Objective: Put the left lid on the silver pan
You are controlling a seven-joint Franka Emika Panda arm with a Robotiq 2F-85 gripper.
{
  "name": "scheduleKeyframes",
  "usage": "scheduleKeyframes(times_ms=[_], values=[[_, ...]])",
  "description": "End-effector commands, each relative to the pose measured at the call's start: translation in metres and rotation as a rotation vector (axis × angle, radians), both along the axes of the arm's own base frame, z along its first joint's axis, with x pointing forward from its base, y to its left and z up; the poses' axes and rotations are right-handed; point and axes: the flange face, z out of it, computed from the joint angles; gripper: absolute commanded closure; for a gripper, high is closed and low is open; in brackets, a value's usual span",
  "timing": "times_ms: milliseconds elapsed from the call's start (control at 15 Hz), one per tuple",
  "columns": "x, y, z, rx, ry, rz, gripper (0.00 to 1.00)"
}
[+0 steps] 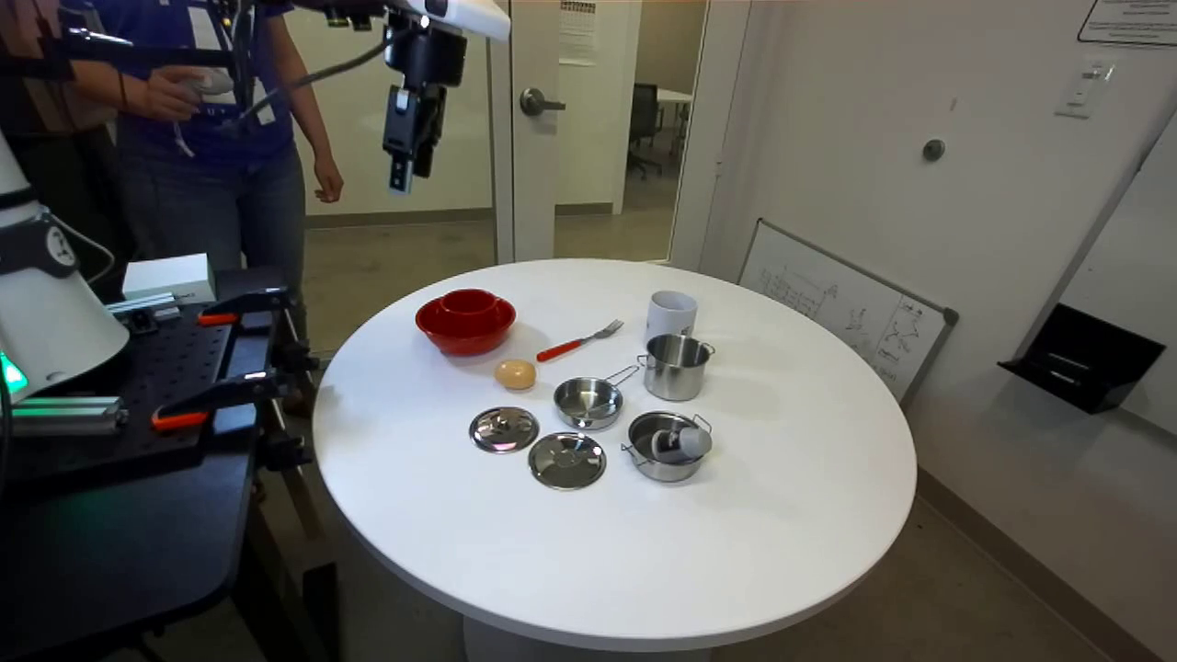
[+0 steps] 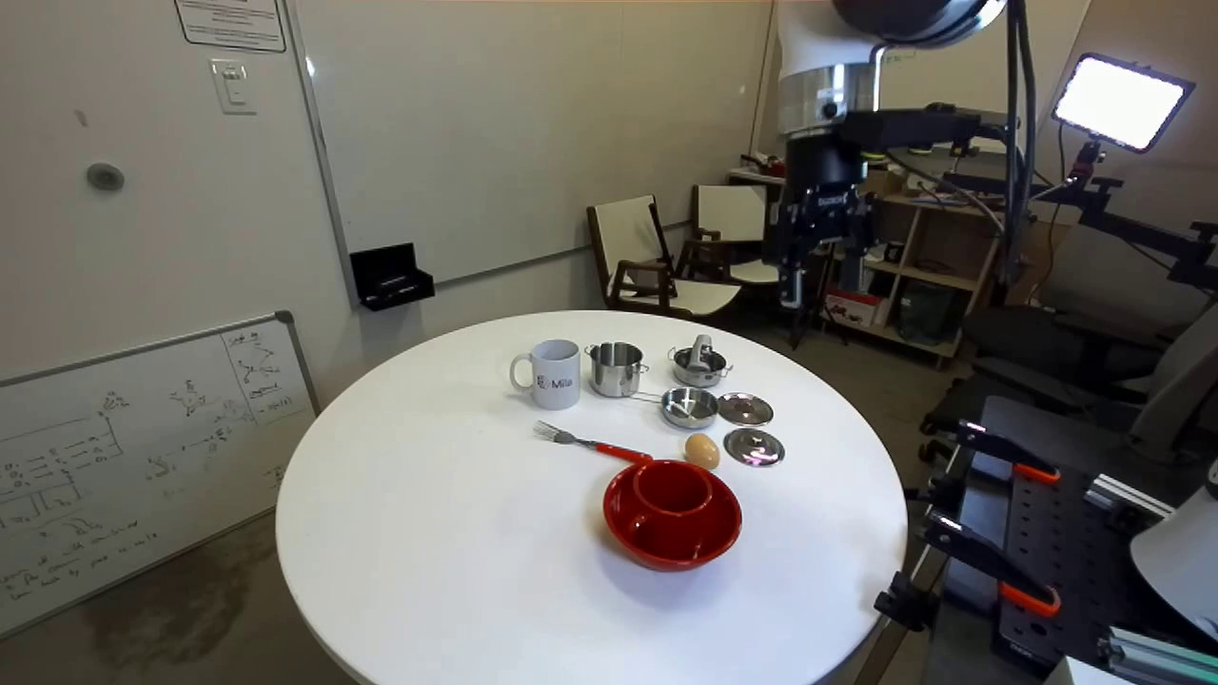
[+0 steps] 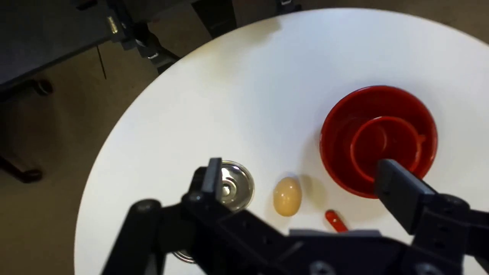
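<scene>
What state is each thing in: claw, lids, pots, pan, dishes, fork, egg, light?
claw: open, holding nothing
left lid: flat on the table, covering nothing
other lid: flat on the table, covering nothing
tall pot: upright, uncovered
short pot: upright, uncovered, grey object inside
small pan: upright, uncovered
red bowl: upright, red cup inside
mug: upright
fork: lying flat
egg: lying loose
light panel: lit

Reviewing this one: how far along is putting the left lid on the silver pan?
Done: nothing visible yet. The left lid lies flat on the table, and the tall silver pan stands uncovered in both exterior views.
In hand: nothing. The fingers are spread well apart and hold nothing.
Remaining: all of it, namely gripping the lid, carrying it across and setting it on the pan.
</scene>
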Motion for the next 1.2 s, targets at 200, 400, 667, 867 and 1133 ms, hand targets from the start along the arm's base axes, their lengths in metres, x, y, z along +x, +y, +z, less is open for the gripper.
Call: scheduleKeyframes(times_ms=[200, 400, 667, 867, 1133], values=[[0.026, -0.024, -0.089, -0.197, 0.012, -0.259, 0.0], [0.032, -0.025, -0.124, -0.285, 0.064, -0.346, 0.0], [0.027, -0.023, -0.13, -0.248, 0.091, -0.356, 0.0], [0.033, -0.022, -0.138, -0.253, 0.099, -0.362, 0.0], [0.037, -0.036, -0.152, -0.235, 0.032, -0.338, 0.0]])
